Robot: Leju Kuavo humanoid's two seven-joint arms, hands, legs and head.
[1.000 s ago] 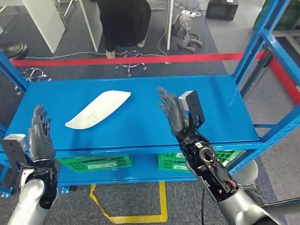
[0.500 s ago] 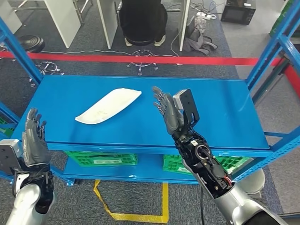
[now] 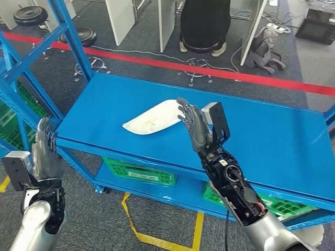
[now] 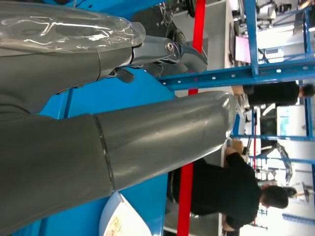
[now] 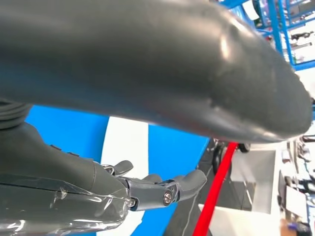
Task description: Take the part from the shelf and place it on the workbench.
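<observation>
On the blue shelf (image 3: 253, 136), toward its middle, lies the white part (image 3: 152, 117), a long, flat, leaf-shaped piece resting flat on the top board with its narrower tip toward the shelf's left end. The right robot hand (image 3: 193, 124) stands just beside the part's wider end, raised above the board with palm turned toward the part and fingers apart, grasping nothing; from the head view I cannot tell whether its fingertips touch the part. In the right wrist view the right robot hand (image 5: 159, 189) shows slightly bent fingers over the board, with the white part (image 5: 124, 142) lying just beyond them. The left robot hand (image 3: 44, 154) hangs off the shelf's left end, near the corner of the top board, fingers spread and upright, released and empty, well apart from the part. In the left wrist view the left robot hand (image 4: 111, 142) has the part (image 4: 120, 221) lying on the blue board beyond it.

Beneath the top board of the shelf sit green crates (image 3: 138, 172) on the lower level. Behind the shelf a red line (image 3: 237, 75) runs across the grey floor, and past it a person in dark clothes (image 3: 205, 23) sits between white desk legs. Yellow floor tape (image 3: 158, 238) lies in front of the shelf.
</observation>
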